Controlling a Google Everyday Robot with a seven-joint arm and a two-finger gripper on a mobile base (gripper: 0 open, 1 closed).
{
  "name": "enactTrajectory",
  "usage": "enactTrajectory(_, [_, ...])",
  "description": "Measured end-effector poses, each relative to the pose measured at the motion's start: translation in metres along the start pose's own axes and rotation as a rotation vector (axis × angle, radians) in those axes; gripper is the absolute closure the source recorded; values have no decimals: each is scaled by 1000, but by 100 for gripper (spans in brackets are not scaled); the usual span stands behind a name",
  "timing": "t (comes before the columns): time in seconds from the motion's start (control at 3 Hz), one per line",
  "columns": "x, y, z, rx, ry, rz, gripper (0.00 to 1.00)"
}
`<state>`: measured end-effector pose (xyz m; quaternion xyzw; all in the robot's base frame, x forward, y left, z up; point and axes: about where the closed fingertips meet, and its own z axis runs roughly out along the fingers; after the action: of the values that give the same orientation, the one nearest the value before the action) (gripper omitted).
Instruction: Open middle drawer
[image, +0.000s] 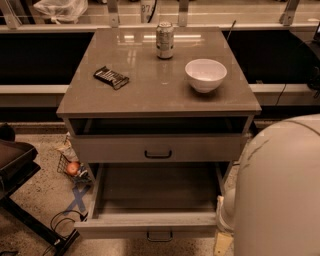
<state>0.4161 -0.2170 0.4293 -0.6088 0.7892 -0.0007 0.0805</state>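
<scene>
Two drawers showing: the top drawer (158, 148) sits shut under the counter (150, 97), and the middle drawer (150, 220) below it is pulled well out toward the near side.
Middle drawer: its dark inside looks empty, and its small bar handle (159, 235) is at the near edge, centre.
Task state: it looks done, or nearly so, with the drawer open about as wide as it seems able to go.
Claw: partly in sight, just left of the robot's white shell (280, 190) at near right. It is wide apart, not clamped on anything.
On the counter: an upright soda can (164, 40) at the far edge, a white bowl (205, 75) to its right, and a dark packet (111, 77) on the left.
On the floor, left: a small wire basket (73, 168) with a reddish ball, and loose cable (60, 220) near the drawer's left corner.
Risk, overpull: any further tug could slam the drawer against its stops or drag it off its runners.
Risk, jolt: that shock would travel up the cabinet. The tall can is the likeliest thing to tip, and the bowl could skid.
Risk, body: the white shell is just beside the drawer's right front corner, so a turn or a retreat could knock it.
</scene>
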Motion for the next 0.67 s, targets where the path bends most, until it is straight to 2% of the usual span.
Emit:
enactTrajectory(0.33, [0,0,0,0,0,0,0])
enactTrajectory(0.67, [-6,-3,-8,6,25,-26,0])
